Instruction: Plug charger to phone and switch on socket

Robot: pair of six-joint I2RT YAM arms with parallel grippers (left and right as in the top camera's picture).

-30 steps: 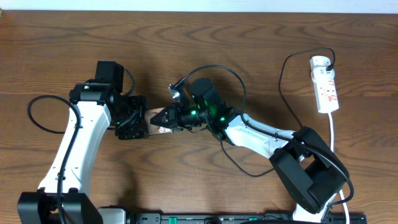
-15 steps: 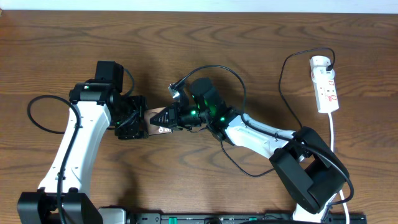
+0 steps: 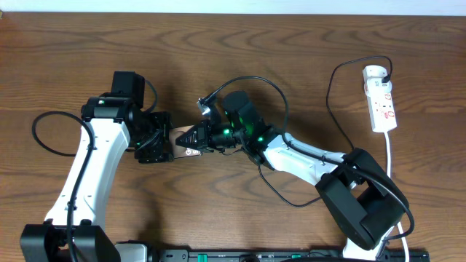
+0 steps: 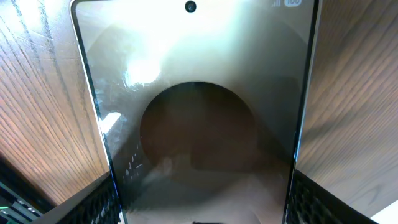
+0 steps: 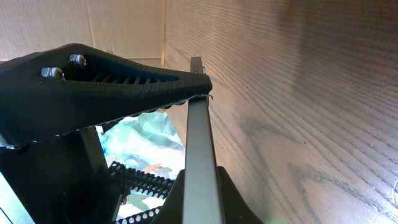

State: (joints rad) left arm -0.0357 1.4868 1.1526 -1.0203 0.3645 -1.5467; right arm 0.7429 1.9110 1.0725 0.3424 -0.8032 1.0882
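The phone point(image 3: 183, 138) sits between the two grippers at the table's middle. Its glossy bronze face fills the left wrist view point(image 4: 199, 112). My left gripper point(image 3: 170, 140) is shut on the phone's long sides, with the fingers point(image 4: 93, 202) against its dark edges. My right gripper point(image 3: 195, 137) is shut on the phone's end, which shows edge-on as a grey strip point(image 5: 199, 149). The charger cable point(image 3: 331, 94) runs from its plug in the socket point(image 3: 380, 98) at the far right. It passes under the right arm to a small connector tip point(image 3: 203, 105) lying loose.
The socket's white cord point(image 3: 391, 160) trails toward the front right. A thick black robot cable point(image 3: 40, 138) loops left of the left arm. The right arm's base point(image 3: 364, 204) stands at the front right.
The right gripper's jaws have closed the last bit on the phone's end. Both arms and the phone otherwise hold still.
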